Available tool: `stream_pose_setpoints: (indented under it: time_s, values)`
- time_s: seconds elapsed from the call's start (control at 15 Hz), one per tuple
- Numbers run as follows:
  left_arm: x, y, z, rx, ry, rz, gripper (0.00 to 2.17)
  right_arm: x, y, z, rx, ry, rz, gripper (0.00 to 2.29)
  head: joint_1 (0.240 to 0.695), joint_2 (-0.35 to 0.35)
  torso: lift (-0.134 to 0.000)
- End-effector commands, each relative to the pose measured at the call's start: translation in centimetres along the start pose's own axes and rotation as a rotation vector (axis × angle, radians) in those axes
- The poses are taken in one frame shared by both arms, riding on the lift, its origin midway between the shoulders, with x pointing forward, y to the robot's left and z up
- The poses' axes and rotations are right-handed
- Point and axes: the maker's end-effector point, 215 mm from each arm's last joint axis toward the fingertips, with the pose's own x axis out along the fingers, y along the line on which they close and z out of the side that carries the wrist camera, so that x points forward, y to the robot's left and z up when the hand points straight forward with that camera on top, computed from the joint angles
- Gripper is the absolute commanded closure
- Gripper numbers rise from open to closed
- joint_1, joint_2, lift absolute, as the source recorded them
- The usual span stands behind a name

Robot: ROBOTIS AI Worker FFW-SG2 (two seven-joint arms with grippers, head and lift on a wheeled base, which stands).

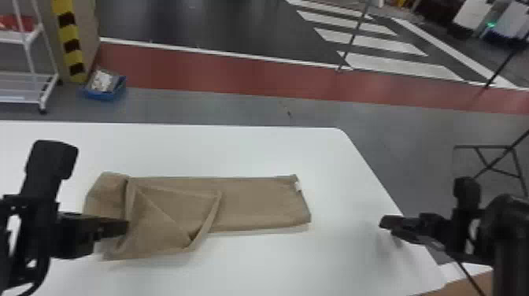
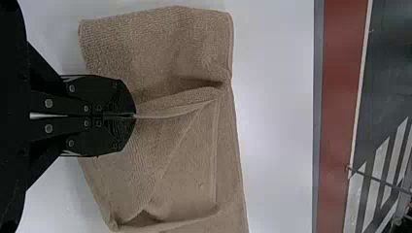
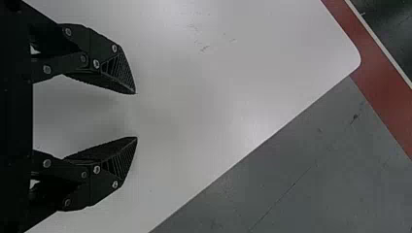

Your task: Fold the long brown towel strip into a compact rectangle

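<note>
The brown towel (image 1: 252, 202) lies lengthwise on the white table, its right part flat and its left part folded over with a loose, slanted flap on top. My left gripper (image 1: 125, 228) is at the towel's left part, near the front. In the left wrist view the left gripper (image 2: 135, 116) is shut on a raised ridge of the towel (image 2: 160, 48). Over the table's right side, apart from the towel, is my right gripper (image 1: 387, 228). Seen from its own wrist, the right gripper (image 3: 136, 115) stands open with only tabletop between its fingers.
The white table (image 1: 220, 149) has a rounded far right corner, and its right edge slants past the right gripper. On the floor beyond are a blue bin (image 1: 103, 94) and a white wheeled rack (image 1: 49, 92). A brown surface (image 1: 464, 285) shows at the lower right.
</note>
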Motion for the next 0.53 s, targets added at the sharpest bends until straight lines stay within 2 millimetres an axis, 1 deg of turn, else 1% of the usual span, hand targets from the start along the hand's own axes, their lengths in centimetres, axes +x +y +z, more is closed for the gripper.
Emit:
stream_pose_setpoints:
  time_s: [0.0, 0.07, 0.13, 0.2, 0.33, 0.47]
  values:
    - [-1.4, -3.4, 1.0, 0.015, 0.008, -0.044, 1.78, 0.4, 0.2, 0.0, -0.005, -0.003, -0.001, 0.63, 0.695, -0.35, -0.124]
    - [-1.5, -5.1, 3.0, 0.059, -0.018, -0.064, 1.77, 0.6, 0.4, -0.1, -0.007, 0.001, 0.0, 0.63, 0.695, -0.35, -0.124]
    - [-1.2, -6.9, 4.6, 0.104, -0.031, -0.076, 1.72, 0.7, 0.5, -0.2, -0.009, 0.003, 0.001, 0.63, 0.695, -0.35, -0.124]
    - [-0.6, -7.6, 5.4, 0.122, -0.025, -0.076, 1.72, 0.7, 0.7, -0.3, -0.009, 0.004, 0.006, 0.63, 0.695, -0.35, -0.124]
    - [1.3, -7.4, 5.6, 0.152, 0.029, -0.056, 1.72, 0.2, 0.7, -0.5, -0.007, 0.002, 0.014, 0.63, 0.695, -0.35, -0.124]
    - [3.1, -6.2, 5.1, 0.151, 0.088, -0.026, 1.72, -0.9, 1.4, -0.5, -0.006, 0.0, 0.032, 0.63, 0.695, -0.35, -0.124]
